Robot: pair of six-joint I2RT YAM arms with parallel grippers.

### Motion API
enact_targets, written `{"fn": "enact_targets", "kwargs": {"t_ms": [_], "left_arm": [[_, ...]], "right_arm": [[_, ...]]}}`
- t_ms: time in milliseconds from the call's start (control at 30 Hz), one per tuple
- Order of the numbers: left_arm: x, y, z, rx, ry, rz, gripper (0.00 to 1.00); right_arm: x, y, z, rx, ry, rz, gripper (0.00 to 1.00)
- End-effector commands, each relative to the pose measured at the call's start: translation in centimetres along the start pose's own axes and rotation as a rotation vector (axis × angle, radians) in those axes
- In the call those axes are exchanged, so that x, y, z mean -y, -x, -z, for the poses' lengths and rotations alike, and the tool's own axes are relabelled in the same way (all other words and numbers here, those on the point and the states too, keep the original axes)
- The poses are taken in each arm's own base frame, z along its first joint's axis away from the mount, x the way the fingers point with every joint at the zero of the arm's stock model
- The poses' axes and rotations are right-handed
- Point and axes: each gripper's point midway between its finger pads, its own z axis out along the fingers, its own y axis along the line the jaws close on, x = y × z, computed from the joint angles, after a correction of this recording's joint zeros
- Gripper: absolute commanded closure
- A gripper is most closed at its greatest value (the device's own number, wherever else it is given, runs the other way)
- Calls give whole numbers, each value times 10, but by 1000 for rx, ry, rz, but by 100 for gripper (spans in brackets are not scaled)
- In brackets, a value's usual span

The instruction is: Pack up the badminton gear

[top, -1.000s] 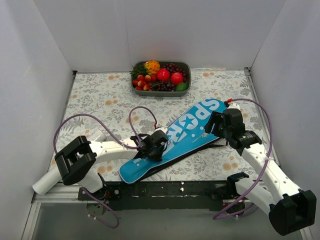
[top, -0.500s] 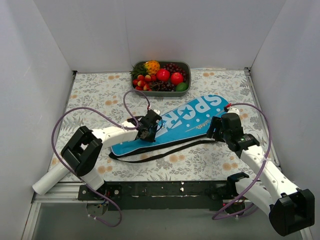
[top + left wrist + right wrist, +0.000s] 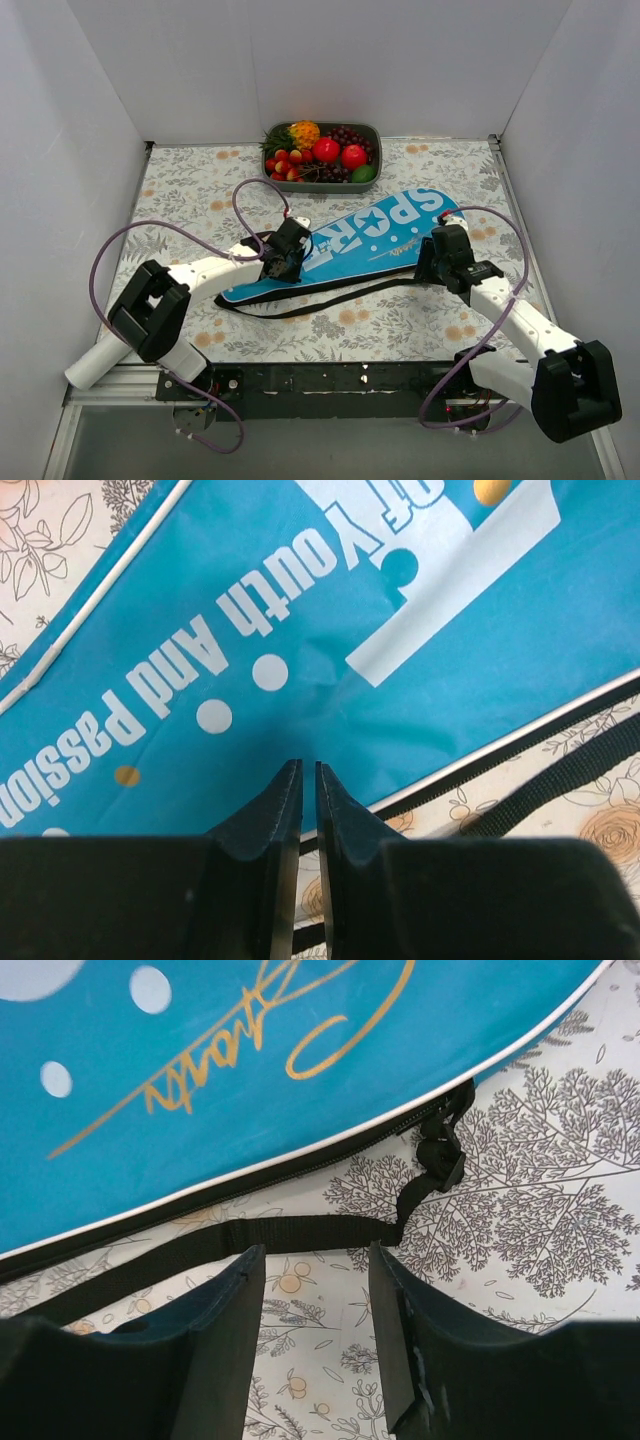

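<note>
Swung flatter since a second ago, the soft, light bag (image 3: 350, 245) lies under the shut, empty left gripper (image 3: 308, 767), the right gripper (image 3: 315, 1255) apart near its limp strap (image 3: 300, 1231), likely a handy hold.

- The bag (image 3: 350, 240) is a smooth blue sheet material, cloth or coated fabric, with a soft sheen. Its white and gold print lies flat, and white piping runs along its edge.
- Its strap (image 3: 250, 1235) is black woven webbing, matt and finely ribbed. The buckle (image 3: 440, 1155) looks like black plastic.
- The left gripper (image 3: 308, 770) and right gripper (image 3: 315, 1260) have matt black fingers, plastic-looking and faintly grainy.
- The table cover (image 3: 200, 190) is matt, printed with flowers and leaves.
- The arm shells (image 3: 215, 275) are glossy white plastic.
- The tray (image 3: 378, 150) is smooth and grey.
</note>
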Motion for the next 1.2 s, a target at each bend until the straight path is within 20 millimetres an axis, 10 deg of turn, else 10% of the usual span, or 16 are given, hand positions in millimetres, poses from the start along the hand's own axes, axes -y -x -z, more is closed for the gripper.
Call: {"fn": "enact_targets", "kwargs": {"t_ms": [0, 667, 900, 1167], "left_arm": [[2, 10, 19, 59, -41, 8, 89], [3, 5, 33, 97, -97, -4, 89], [6, -1, 30, 81, -114, -8, 89], [7, -3, 31, 76, -128, -18, 89]], "right_arm": [[-2, -3, -16, 3, 2, 10, 49], [16, -2, -60, -12, -157, -37, 59], [44, -5, -58, -37, -303, -51, 39], [45, 5, -61, -32, -321, -47, 37]]}}
